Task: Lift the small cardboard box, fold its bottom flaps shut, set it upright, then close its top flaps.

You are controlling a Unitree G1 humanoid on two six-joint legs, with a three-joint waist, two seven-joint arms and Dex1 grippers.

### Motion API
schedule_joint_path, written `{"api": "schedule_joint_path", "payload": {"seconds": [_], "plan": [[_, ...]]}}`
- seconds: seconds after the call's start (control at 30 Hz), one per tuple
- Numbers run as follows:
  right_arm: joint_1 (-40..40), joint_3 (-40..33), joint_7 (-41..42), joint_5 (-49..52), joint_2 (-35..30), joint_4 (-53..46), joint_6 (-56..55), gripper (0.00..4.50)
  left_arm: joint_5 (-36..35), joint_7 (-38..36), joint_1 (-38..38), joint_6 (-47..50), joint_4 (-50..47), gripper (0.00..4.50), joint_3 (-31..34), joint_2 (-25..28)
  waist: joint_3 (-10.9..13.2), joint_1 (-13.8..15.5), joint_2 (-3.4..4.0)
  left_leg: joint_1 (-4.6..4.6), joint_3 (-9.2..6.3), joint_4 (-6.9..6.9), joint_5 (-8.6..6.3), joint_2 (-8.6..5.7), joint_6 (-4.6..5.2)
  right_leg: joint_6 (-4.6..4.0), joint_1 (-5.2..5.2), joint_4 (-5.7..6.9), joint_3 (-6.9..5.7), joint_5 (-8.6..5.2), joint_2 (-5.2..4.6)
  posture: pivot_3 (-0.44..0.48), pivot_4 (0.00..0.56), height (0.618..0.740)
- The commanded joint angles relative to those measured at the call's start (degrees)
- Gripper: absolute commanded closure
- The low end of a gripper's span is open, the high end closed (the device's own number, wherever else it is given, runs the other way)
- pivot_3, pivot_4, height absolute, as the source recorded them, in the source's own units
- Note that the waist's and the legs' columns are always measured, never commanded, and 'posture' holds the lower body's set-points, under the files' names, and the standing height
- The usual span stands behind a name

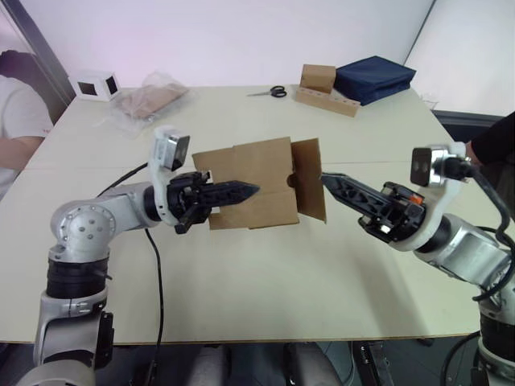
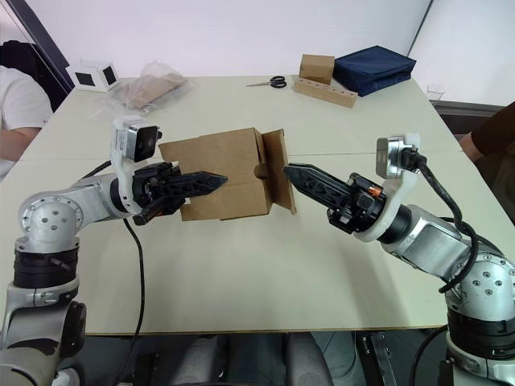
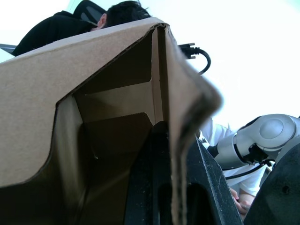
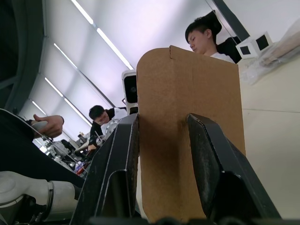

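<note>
Table [image 1: 241,305], wide and pale, lies under the small plain brown cardboard box [image 1: 253,189], held up above it. The left gripper [image 1: 245,191] pinches one box wall. The right gripper [image 2: 294,173] is partly open around a loose flap. No flaps look folded shut yet.

Head stereo pair over table [image 1: 265,297]; wrist cams close on small cardboard box [image 2: 221,173].

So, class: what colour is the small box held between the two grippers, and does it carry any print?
Plain brown, no print on the small cardboard box; clearest in the right eye view.
</note>
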Motion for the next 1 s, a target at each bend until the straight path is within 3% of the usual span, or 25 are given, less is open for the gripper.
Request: {"api": "schedule_joint_path", "payload": {"seconds": [0.03, 1.0], "plan": [[0.40, -1.43, 0.55, 1.81, -0.87, -0.25, -1.19, 2.91, -0.78, -0.22, -1.05, -0.73, -1.46, 4.50, 1.03, 0.32, 0.00, 0.00, 0.00, 0.00, 0.00, 0.00, 0.00, 0.00, 0.00, 0.00, 0.00, 0.00, 0.00, 0.00, 0.00, 0.000, 0.150, 0.740], [-0.52, 0.82, 1.83, -3.96, 1.20, 2.80, -1.35, 2.91, -0.68, 0.77, -0.74, -1.60, -1.99, 4.50, 1.16, -0.19, 0.00, 0.00, 0.00, 0.00, 0.00, 0.00, 0.00, 0.00, 0.00, 0.00, 0.00, 0.00, 0.00, 0.00, 0.00, 0.000, 0.150, 0.740]]}}
